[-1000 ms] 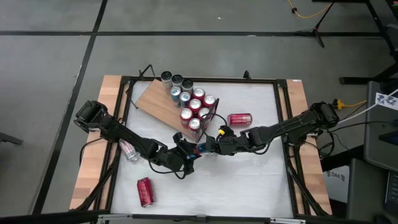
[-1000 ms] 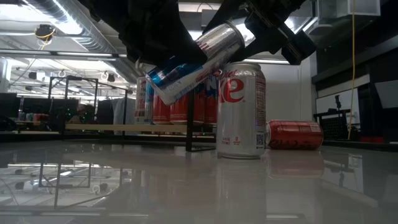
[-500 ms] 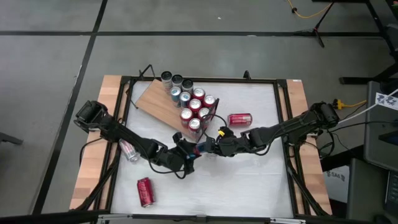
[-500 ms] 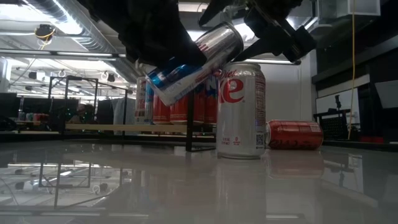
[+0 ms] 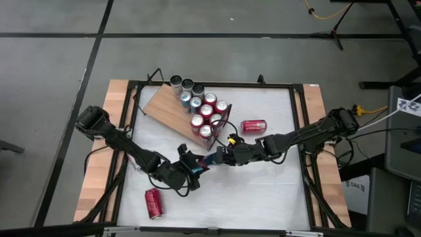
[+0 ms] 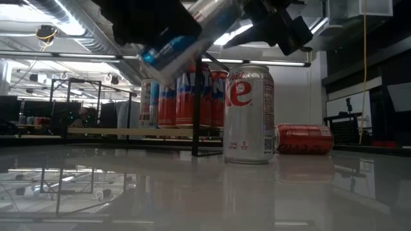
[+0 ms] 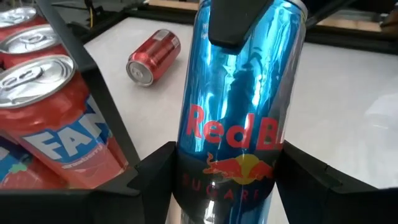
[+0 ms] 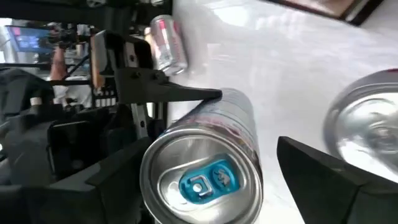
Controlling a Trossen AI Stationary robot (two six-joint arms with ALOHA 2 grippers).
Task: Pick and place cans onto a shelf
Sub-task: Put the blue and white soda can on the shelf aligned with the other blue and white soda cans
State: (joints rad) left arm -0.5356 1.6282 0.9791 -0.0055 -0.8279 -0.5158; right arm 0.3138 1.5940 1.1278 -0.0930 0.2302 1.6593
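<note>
A slim blue-and-silver can (image 7: 239, 106) hangs tilted in the air above the table's middle, with my left gripper (image 5: 199, 164) shut on its lower half. My right gripper (image 5: 224, 157) is open; its fingers stand on either side of the can's silver top end (image 8: 199, 180). An upright silver can (image 6: 248, 115) stands on the table just beyond. The shelf (image 5: 168, 108) lies at the far left, with several red and silver cans (image 5: 205, 110) upright at its black-framed end. One red can (image 5: 253, 126) lies on its side to the right of the shelf. My left gripper pinches the can's blue lower half (image 7: 186, 155) between its two fingers (image 7: 149, 180), one on each side. The fingers come from the table's left, slanting downward, and lie along the can. The can is lifted clear and tilted, top end higher and toward the right. My right gripper: I cannot tell whether a finger touches the can's top end.
Another red can (image 5: 152, 203) lies on its side near the front left. A pale can (image 8: 168, 43) lies under my left arm. Black rails (image 5: 299, 131) and wooden strips border the white tabletop (image 5: 263, 191), which has free room at the front right.
My right gripper has opened and let go of the slim can's top end, moving up a little. My left gripper has gone up and toward the table's left and near edges, carrying the can, which stays tilted.
</note>
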